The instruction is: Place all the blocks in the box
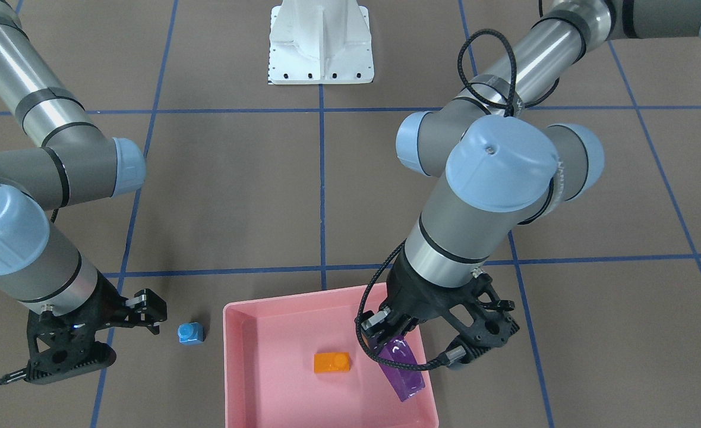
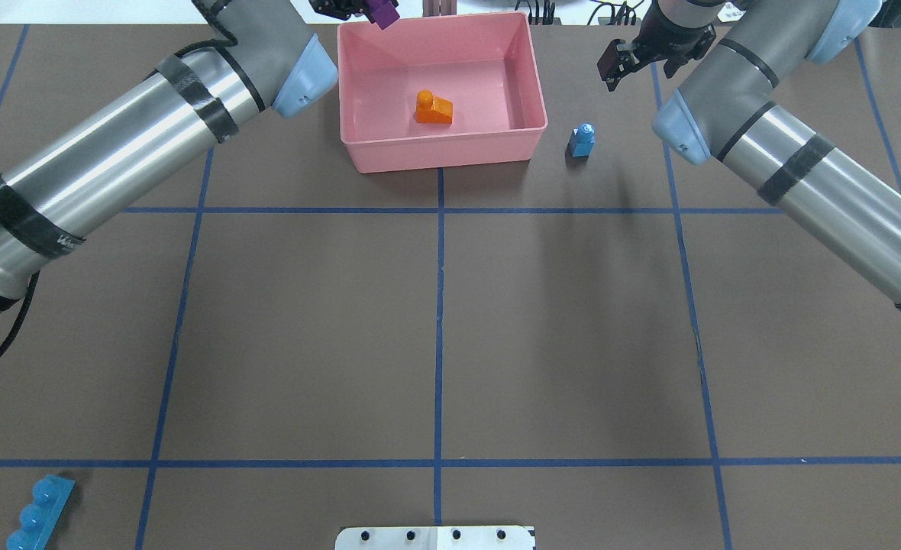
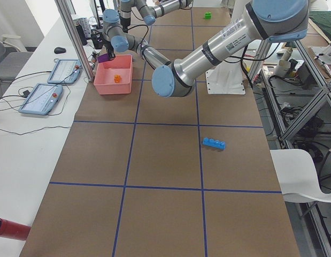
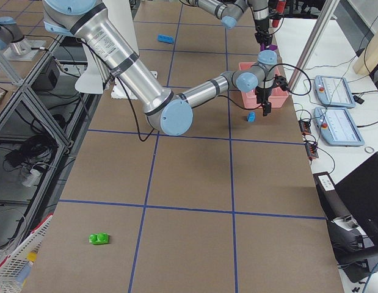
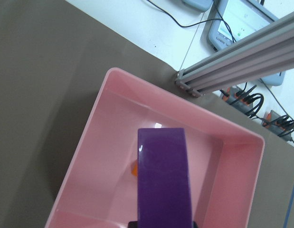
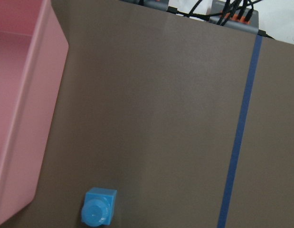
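Note:
The pink box [image 1: 234,362] holds the orange brick [image 1: 332,362], also seen in the overhead view [image 2: 432,108]. My left gripper [image 1: 386,337] is shut on the purple sloped brick [image 1: 403,368] and holds it above the box's inside; the left wrist view shows this brick [image 5: 163,175] over the box [image 5: 85,161]. My right gripper [image 1: 130,339] is open and empty, beside the small blue one-stud brick [image 1: 190,333], which stands on the table just outside the box [image 6: 98,212]. The long blue brick [image 2: 38,513] and the green brick [image 4: 99,238] lie far off, near the robot's side.
The white robot base [image 1: 321,47] stands at the table's middle edge. Beyond the box are an aluminium post [image 5: 241,52], cables and two tablets [image 3: 42,99]. A red cylinder [image 3: 10,227] lies off the mat.

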You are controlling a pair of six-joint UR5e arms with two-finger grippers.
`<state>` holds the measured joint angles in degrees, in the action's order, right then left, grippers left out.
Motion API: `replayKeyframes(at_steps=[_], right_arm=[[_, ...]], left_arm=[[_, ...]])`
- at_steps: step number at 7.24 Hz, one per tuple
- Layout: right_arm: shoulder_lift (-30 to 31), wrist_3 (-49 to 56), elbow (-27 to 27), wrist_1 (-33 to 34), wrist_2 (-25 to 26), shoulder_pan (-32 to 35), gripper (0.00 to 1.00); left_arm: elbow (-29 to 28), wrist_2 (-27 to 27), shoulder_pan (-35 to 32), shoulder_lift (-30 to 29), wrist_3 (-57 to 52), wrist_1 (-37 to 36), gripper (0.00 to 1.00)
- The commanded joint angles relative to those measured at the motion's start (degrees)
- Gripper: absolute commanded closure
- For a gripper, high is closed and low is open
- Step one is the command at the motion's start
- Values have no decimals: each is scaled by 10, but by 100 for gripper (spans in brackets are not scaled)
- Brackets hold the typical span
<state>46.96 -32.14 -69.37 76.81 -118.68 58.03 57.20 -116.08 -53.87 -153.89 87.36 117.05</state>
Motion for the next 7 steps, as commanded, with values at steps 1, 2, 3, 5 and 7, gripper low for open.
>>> replayKeyframes(at_steps=[1, 2, 3, 5, 7], right_arm=[[23, -3, 19, -58, 9, -33, 0], [23, -3, 53, -115, 10, -41, 0], [18, -3, 88, -162, 11, -42, 0], [0, -11, 95, -162, 9, -42, 0], [0, -11, 94, -162, 4, -41, 0]], left_arm=[[-53, 57, 31, -25, 1, 30, 100], [-64, 65, 39, -26, 0, 36, 100], [-76, 96, 50, -33, -1, 37, 100], [-96, 99, 54, -35, -1, 57, 100], [-97, 99, 54, -34, -1, 57, 100]])
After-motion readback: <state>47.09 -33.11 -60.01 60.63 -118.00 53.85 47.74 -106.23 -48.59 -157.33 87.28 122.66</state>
